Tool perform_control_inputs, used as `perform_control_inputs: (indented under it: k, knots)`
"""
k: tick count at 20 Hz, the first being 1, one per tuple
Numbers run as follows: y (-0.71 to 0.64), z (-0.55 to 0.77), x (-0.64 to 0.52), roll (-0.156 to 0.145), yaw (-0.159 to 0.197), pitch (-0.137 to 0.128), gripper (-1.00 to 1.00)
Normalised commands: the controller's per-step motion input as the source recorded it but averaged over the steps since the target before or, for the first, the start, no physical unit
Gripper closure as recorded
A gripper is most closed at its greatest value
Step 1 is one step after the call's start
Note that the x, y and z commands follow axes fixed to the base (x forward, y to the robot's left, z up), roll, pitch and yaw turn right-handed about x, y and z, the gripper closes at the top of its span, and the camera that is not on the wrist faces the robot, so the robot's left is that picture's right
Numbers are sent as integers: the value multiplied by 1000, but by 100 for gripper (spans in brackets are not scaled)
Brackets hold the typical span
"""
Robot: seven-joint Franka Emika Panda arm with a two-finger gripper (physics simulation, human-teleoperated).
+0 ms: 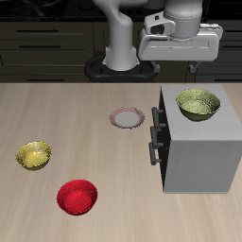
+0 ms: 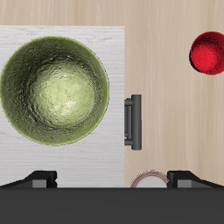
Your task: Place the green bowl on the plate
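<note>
A: Dark kitchen cupboards (image 1: 43, 38) across the far wall. Pale wooden table (image 1: 66, 109) in front of them.

B: Largest on the table: a grey box cabinet (image 1: 200, 156), with bare table in front of it.

A: Then the white robot arm (image 1: 118, 38), standing on its round base at the far side and bent over toward the cabinet.

B: And the gripper (image 1: 192, 68)?

A: Hanging above the far end of the cabinet top. Spread wide, both fingertips (image 2: 39, 178) well apart in the wrist view, nothing between them. Clear of the bowl, though hard to judge by how much from these angles.

B: Next, the bowls. The green bowl (image 1: 198, 104) upright on the cabinet top, toward its far end, pale mottled inside showing. Not touched by anything.

A: Same in the wrist view: the green bowl (image 2: 54, 87) on the grey top, close to the edge with the handles.

B: Red bowl (image 1: 77, 197) down on the table near the front edge. Yellow bowl (image 1: 34, 155) a little farther back, well apart from the cabinet.

A: The plate (image 1: 126, 118) flat on the table, farther back, near the cabinet but not touching it. Bare.

B: Smallest: the dark handles (image 1: 154, 132) on the cabinet face turned toward the plate.
</note>
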Motion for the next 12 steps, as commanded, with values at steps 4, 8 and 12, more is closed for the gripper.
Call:
perform_control_inputs:
  k: [4, 8, 12]
  knots:
    - [54, 79, 206, -11, -32, 11, -100]
    - [17, 49, 199, -17, -21, 14, -100]
    - [44, 43, 267, -16, -28, 20, -100]
